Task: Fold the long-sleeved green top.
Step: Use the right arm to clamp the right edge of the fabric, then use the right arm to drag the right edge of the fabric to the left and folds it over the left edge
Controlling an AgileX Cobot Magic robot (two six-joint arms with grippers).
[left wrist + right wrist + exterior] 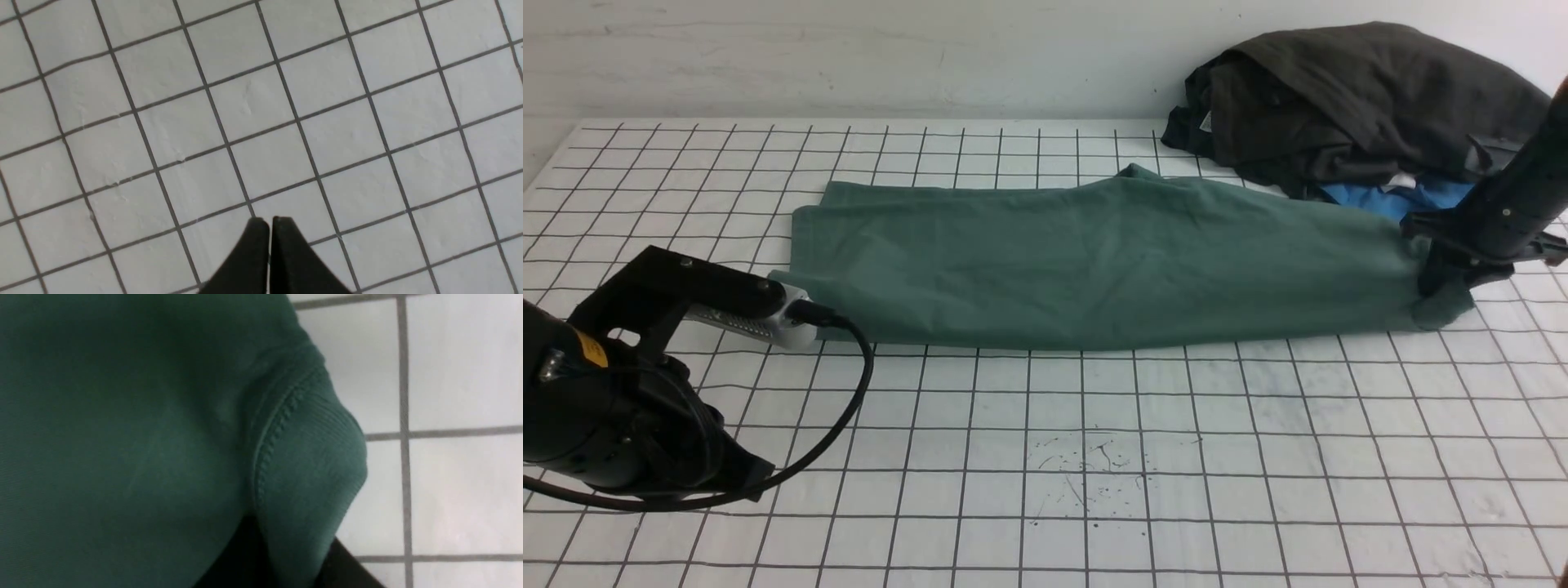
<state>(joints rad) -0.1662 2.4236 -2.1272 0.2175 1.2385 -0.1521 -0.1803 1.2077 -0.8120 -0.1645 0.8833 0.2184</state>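
So the left arm's chunky matte-black plastic housing (605, 416) carries a silver-grey rounded camera block (756, 320). Right over that block sits a flat black angular bracket (678, 286) with tiny screw heads, a thick black cable (871, 371) plugs into its end, and behind it there's a small yellow sticker (592, 349). Left gripper (270, 222): two black wedge fingers (249, 261). Right arm (1503, 208) is black too, pale screws.

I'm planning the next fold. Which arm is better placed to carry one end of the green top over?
Right. The right gripper pinches the top at its ribbed right end. The left gripper is shut above the table, holding nothing.
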